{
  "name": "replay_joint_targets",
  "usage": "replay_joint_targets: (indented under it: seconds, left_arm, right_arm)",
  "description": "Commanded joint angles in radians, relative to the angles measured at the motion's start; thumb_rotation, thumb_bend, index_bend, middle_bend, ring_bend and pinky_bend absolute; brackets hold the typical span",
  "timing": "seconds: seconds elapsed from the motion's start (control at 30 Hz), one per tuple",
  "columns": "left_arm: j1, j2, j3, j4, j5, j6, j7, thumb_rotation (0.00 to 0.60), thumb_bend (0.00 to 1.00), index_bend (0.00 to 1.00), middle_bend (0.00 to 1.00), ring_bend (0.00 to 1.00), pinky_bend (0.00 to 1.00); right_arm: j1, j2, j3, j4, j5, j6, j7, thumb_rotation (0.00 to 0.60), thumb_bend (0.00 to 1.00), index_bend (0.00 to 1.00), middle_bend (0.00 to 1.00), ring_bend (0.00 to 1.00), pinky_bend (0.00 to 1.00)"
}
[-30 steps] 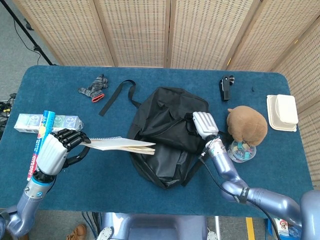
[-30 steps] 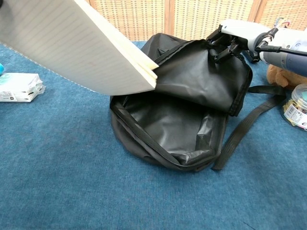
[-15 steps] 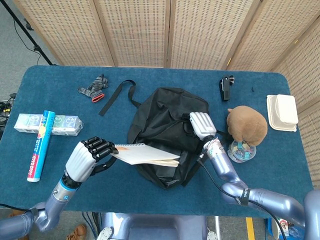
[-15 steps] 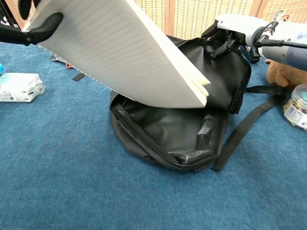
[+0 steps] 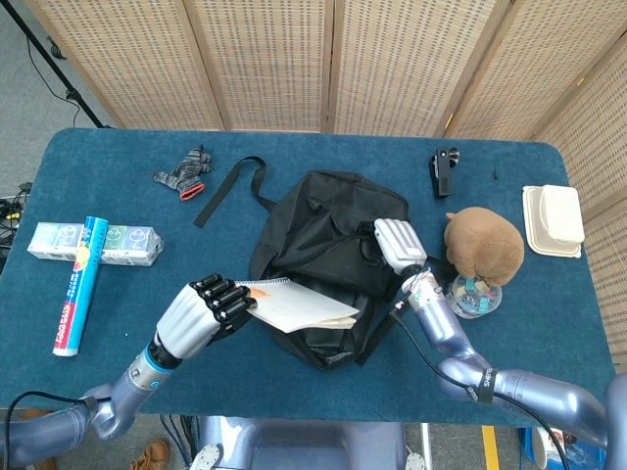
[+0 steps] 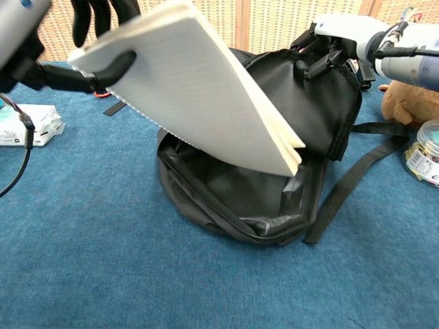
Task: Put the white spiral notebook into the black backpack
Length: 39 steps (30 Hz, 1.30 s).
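The black backpack (image 5: 328,255) lies in the middle of the blue table (image 5: 127,343), its mouth open toward me (image 6: 247,192). My right hand (image 5: 400,245) grips the bag's upper flap (image 6: 322,82) and holds it lifted. My left hand (image 5: 201,311) holds the white spiral notebook (image 5: 299,305) by its spiral end. The notebook (image 6: 206,103) is tilted, its far corner low over the bag's opening. In the chest view my left hand (image 6: 55,48) shows at the top left and my right hand (image 6: 343,34) at the top right.
A brown plush toy (image 5: 483,245) and a clear jar (image 5: 473,297) sit right of the bag. A white food box (image 5: 552,220) lies at the far right. A tissue pack (image 5: 93,243), a blue tube (image 5: 78,284) and a glove (image 5: 183,171) lie at the left.
My left hand has carried the notebook rightward from the table's left side to over the bag's opening, tipping its far end lower. My right hand keeps the flap raised.
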<state>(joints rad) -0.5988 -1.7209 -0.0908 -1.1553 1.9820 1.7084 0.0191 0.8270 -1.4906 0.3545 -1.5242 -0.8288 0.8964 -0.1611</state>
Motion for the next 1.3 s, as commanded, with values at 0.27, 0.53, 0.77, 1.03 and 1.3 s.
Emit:
replay_joint_targets:
  seconds: [0.27,0.53,0.77,1.03,1.3]
  left_arm:
    - [-0.037,-0.096,0.037,0.173,0.042,0.003,0.05,0.6,0.54,0.79,0.64,0.62,0.7]
    - [-0.043,-0.142,0.097,0.285,0.085,0.015,0.102,0.6,0.54,0.79,0.65,0.62,0.69]
    - [-0.026,-0.159,0.109,0.339,0.077,0.068,0.116,0.6,0.54,0.79,0.65,0.62,0.69]
    - [-0.046,-0.207,0.132,0.391,0.063,0.013,0.128,0.6,0.53,0.79,0.65,0.62,0.69]
    - [-0.083,-0.281,0.135,0.472,0.047,-0.039,0.158,0.6,0.53,0.79,0.65,0.62,0.69]
  right_arm:
    - [0.001,0.029,-0.007,-0.041,0.021,-0.014,0.007,0.6,0.69,0.55,0.59,0.52,0.66]
    - [0.003,0.037,-0.02,-0.051,0.024,-0.013,0.008,0.6,0.69,0.55,0.59,0.52,0.66]
    - [0.005,0.042,-0.024,-0.047,0.023,-0.006,0.013,0.6,0.69,0.55,0.59,0.52,0.66]
    - [0.004,0.041,-0.03,-0.046,0.03,-0.008,0.023,0.6,0.69,0.55,0.59,0.52,0.66]
    - [0.003,0.054,-0.037,-0.064,0.028,-0.008,0.023,0.6,0.69,0.55,0.59,0.52,0.66]
